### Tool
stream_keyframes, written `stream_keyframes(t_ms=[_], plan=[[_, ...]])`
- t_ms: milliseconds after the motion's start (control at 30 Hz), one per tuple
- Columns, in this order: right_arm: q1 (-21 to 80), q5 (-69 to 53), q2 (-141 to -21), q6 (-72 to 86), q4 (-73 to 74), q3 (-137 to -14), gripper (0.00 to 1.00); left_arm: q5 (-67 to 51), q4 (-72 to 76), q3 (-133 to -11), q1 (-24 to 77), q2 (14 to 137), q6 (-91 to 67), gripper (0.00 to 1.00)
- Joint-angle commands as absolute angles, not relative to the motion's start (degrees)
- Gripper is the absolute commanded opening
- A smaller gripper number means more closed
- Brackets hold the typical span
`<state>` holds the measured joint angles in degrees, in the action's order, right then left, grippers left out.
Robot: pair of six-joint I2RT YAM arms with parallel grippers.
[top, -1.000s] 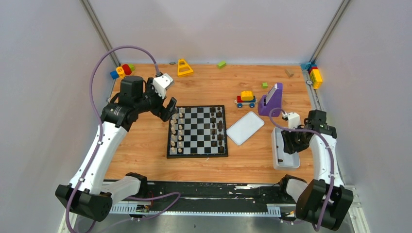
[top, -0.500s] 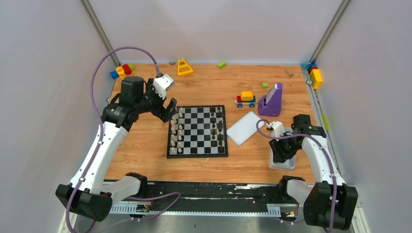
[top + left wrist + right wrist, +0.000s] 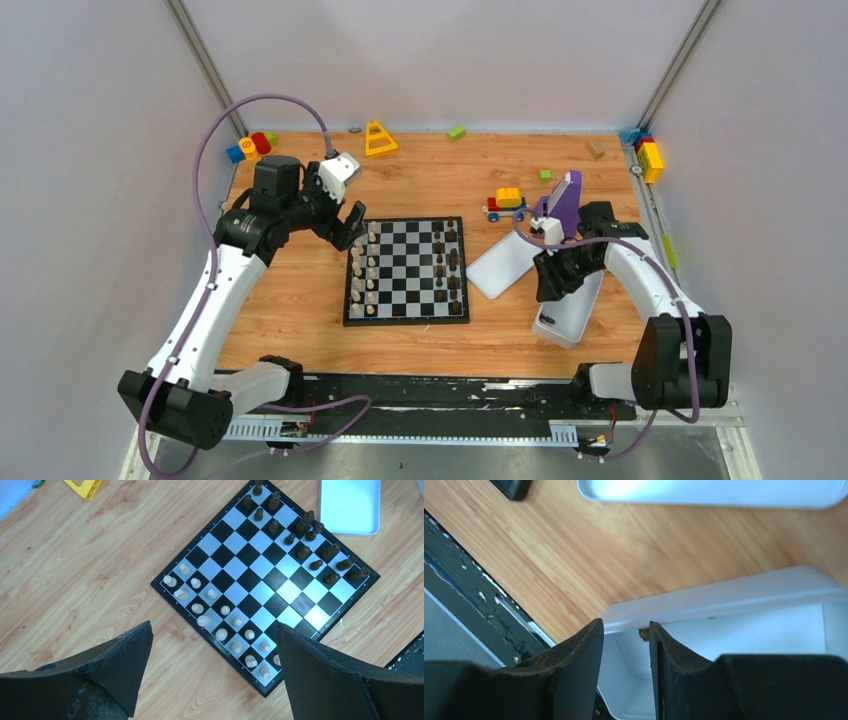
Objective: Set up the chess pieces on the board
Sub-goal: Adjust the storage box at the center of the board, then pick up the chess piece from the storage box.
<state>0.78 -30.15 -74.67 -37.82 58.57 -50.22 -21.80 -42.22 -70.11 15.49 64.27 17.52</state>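
The board [image 3: 405,322] lies mid-table. Cream chess pieces [image 3: 365,270] fill its left two rows and dark brown pieces [image 3: 450,265] its right rows. The left wrist view shows the board [image 3: 250,580], cream men [image 3: 225,610] and dark men [image 3: 315,565]. My left gripper [image 3: 345,225] hangs open and empty above the wood by the board's left edge [image 3: 213,625]. My right gripper [image 3: 550,280] is part open over the wall of the white tray [image 3: 570,315], one finger outside and one inside [image 3: 625,624]. A small brown piece [image 3: 643,633] lies inside the tray [image 3: 734,600].
The white lid [image 3: 505,263] lies flat between the board and the tray. A purple stand [image 3: 560,205] and a toy car [image 3: 506,204] are behind it. A yellow cone [image 3: 379,139] and loose coloured blocks [image 3: 650,155] sit along the back edge.
My right arm has swung left and forward, dragging the white tray with it toward the lid; the tray now sits turned and further left. The left arm has barely moved.
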Motion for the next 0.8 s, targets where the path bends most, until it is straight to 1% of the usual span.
stream_keyframes(t_ms=[0,133,233,367,500,767], plan=[[5.0,-34.2,-77.8,-31.8,51.7,-54.8,0.41,-21.7,-42.2,-71.9,15.1,64.9,18.9,1.00],[6.2,-29.5,-80.5,-30.4,50.7,-56.8,0.40,-21.1,-42.7,-72.5,15.1,65.5,19.0,1.00],[5.2,-26.1,-77.0,-31.4,49.9,-55.9,0.42,-20.8,-42.8,-72.7,15.1,65.9,19.3,1.00],[1.1,-26.2,-70.7,-33.3,50.8,-54.3,0.45,-20.6,-42.6,-72.8,15.1,66.6,19.5,1.00],[-3.4,-26.9,-66.7,-38.0,52.7,-51.5,0.45,-20.5,-42.7,-73.1,15.2,67.3,19.8,1.00],[-10.5,-28.2,-66.4,-48.3,51.4,-44.5,0.41,-20.5,-42.6,-72.9,15.1,67.5,19.8,1.00]])
